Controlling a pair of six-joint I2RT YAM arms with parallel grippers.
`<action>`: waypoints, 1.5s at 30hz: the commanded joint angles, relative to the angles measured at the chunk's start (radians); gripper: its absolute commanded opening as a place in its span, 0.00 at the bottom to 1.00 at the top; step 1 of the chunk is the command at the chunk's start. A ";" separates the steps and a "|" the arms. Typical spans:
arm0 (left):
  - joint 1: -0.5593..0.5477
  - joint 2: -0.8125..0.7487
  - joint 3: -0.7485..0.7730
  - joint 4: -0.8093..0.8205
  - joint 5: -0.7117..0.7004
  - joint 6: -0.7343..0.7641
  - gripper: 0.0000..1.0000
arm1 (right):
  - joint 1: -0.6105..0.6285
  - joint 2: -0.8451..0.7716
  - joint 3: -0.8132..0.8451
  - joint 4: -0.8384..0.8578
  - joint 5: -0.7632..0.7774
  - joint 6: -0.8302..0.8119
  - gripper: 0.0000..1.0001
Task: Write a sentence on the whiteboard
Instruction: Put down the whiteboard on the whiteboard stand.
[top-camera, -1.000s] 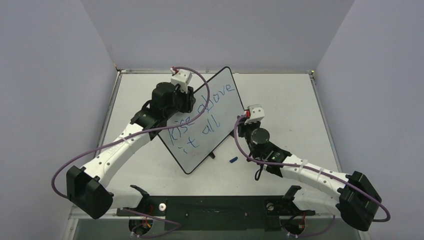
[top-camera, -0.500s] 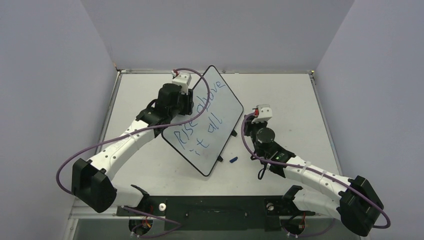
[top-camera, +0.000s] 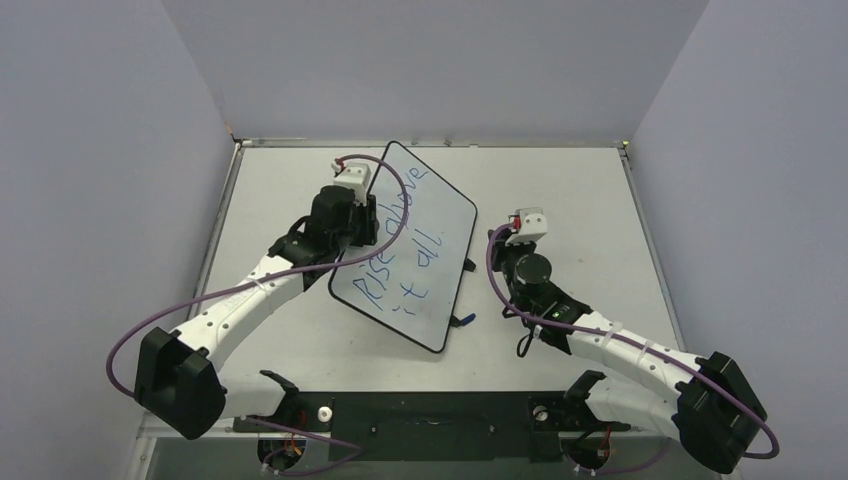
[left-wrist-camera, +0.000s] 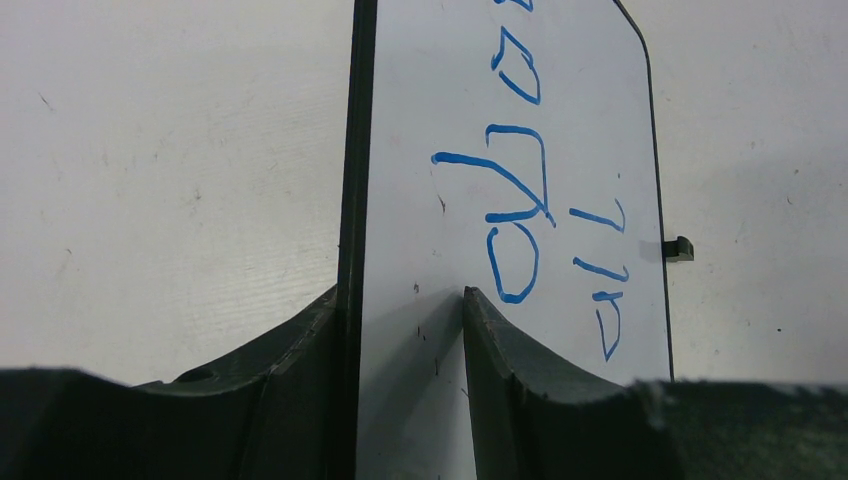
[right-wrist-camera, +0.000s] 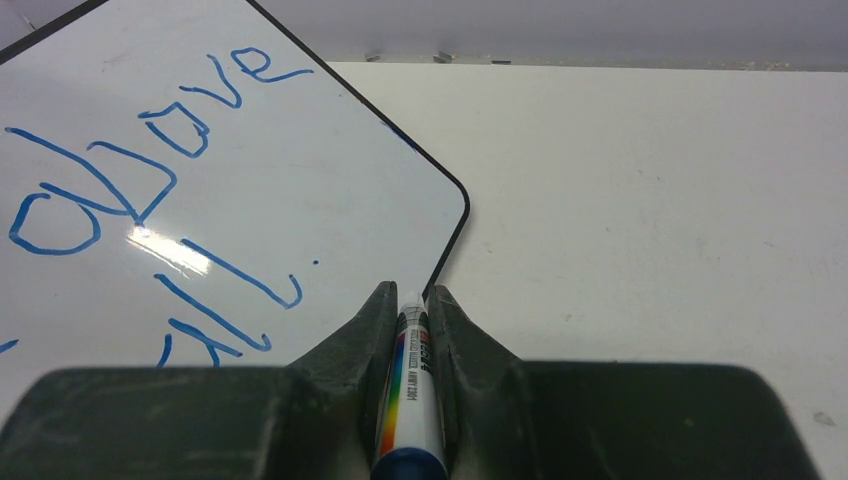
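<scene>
the sentence looks finished in blue, so the risk now is spoiling it or dropping the whiteboard. the board sits mid-table, tilted, its long side running from 1 o'clock to 7 o'clock in the top view. i cannot tell whether its feet touch the table.

the left gripper pinches the board's 9 o'clock edge, one finger on each face. it is a thin hold on a glossy sheet far from the board's middle, so the weight could twist it in the jaws and let it slip or swing down. the finger on the written face ends just beside the first letter of "above". any sliding there would smear the ink.

the right gripper is pressed together on the marker, at 3 o'clock of the board, with the marker's end close to a rounded corner. if the board swings that way, it could knock the marker or pick up a stray line.

if the board is set down unevenly, one foot may land first and tip it flat onto the writing.
</scene>
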 joint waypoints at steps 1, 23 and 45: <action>-0.001 -0.035 -0.041 -0.024 -0.016 0.066 0.06 | -0.013 0.010 -0.007 0.052 -0.021 0.022 0.00; -0.003 -0.153 -0.223 0.086 -0.135 0.029 0.43 | -0.022 0.036 -0.012 0.057 -0.043 0.037 0.00; -0.028 -0.189 -0.237 0.122 -0.166 0.049 0.54 | -0.029 0.052 -0.008 0.057 -0.055 0.043 0.00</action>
